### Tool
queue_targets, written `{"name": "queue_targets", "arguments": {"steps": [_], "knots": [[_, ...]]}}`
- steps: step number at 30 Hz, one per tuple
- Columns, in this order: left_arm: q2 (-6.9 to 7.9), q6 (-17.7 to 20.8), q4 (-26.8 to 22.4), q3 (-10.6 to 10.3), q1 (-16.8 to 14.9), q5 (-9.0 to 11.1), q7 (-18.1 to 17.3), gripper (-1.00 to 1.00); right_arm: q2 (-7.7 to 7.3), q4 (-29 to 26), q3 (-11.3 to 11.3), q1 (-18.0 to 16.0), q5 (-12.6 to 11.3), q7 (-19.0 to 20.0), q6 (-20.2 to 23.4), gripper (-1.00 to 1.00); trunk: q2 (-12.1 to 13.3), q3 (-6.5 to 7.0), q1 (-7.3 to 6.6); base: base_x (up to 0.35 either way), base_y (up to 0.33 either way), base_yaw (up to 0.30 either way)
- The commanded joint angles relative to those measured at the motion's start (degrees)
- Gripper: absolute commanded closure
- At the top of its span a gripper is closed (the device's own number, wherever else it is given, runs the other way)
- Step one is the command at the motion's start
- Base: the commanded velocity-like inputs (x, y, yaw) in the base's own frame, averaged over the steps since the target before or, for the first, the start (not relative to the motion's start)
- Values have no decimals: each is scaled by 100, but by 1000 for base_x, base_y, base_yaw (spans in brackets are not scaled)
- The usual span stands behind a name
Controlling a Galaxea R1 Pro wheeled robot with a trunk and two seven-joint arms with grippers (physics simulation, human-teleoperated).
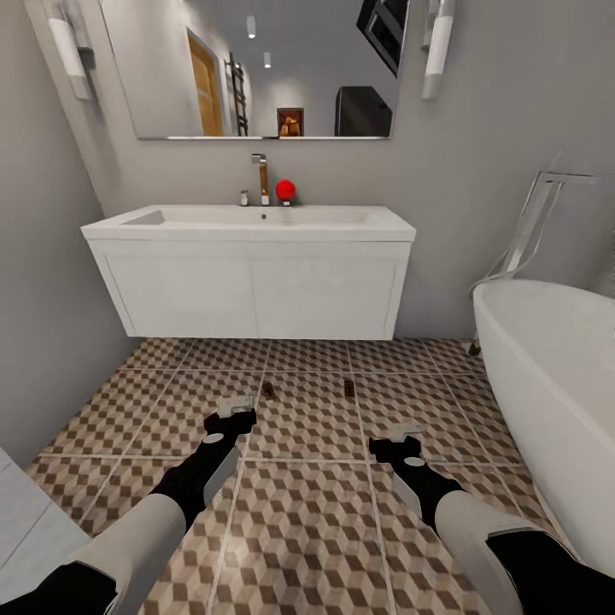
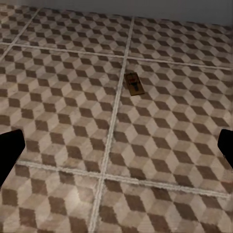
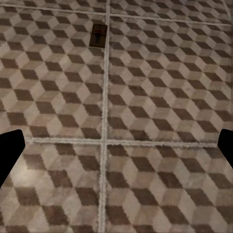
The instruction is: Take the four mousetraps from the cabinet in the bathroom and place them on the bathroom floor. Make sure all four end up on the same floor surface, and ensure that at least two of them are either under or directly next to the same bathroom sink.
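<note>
- Two mousetraps (image 1: pixel 270 391) (image 1: pixel 349 388) lie flat on the bathroom floor (image 1: pixel 307 512), just in front of the wall-hung bathroom sink (image 1: pixel 248 224).
- Left gripper (image 1: pixel 235 408) and right gripper (image 1: pixel 395 436): both spread wide, empty, above the tiles.
- Bathtub (image 1: pixel 555 376) stands at right.

The right wrist view looks down on the bathroom floor (image 3: pixel 160 87), its cube-patterned tiles split by pale grout lines that cross in the lower middle of the frame. One mousetrap (image 3: pixel 98 34) lies flat near the top, just beside the vertical grout line. The right gripper (image 3: pixel 116 150) has dark fingertips (image 3: pixel 9 150) at both side edges, spread wide with nothing between them.
</note>
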Motion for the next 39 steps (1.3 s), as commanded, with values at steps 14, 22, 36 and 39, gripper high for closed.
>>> {"name": "queue_targets", "arguments": {"steps": [14, 22, 36, 39], "knots": [[8, 20, -11, -42, -2, 46, 52, -100, 0, 8, 46, -4, -29, -34, -23, -100, 17, 306, -37, 0, 0, 0], [14, 19, -11, -44, -1, 46, 52, -100, 6, 8, 46, -4, -33, -77, -35, -100, 28, 483, -58, 0, 0, 0], [10, 25, 14, -44, -2, 61, 40, -100, -1, 26, 46, -4, -29, -347, -51, -100, 47, 793, -94, 0, 0, 0], [8, 28, 15, -44, -3, 62, 31, -100, 3, 40, 47, -4, -24, -353, -51, -100, 167, 847, -159, 0, 0, 0]]}}
